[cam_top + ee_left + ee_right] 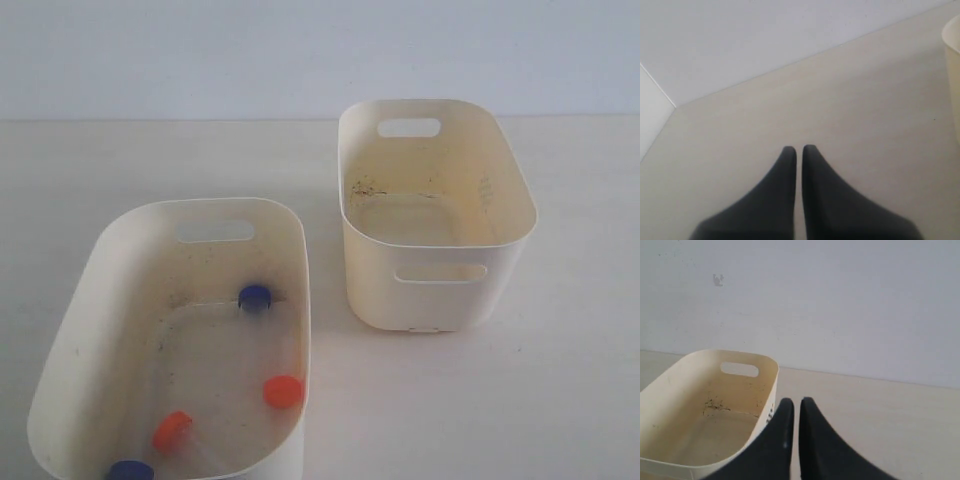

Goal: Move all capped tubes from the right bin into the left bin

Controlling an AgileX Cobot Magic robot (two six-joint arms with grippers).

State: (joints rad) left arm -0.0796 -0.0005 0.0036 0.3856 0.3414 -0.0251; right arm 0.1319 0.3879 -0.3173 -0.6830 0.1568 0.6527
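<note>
Risk of a wasted reach into the right bin, far right on the bench, bare inside. All four capped tubes down in the left bin, near left. Left hand and right hand pinched shut, gripping nothing. Possible knock to a bin wall from a blind descent.

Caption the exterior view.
Four clear tubes, orange- and blue-capped, lie in the left cream plastic tub; right tub shows none.

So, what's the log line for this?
capped tubes: four in left bin; right bin: empty; left gripper: shut; right gripper: shut
</note>
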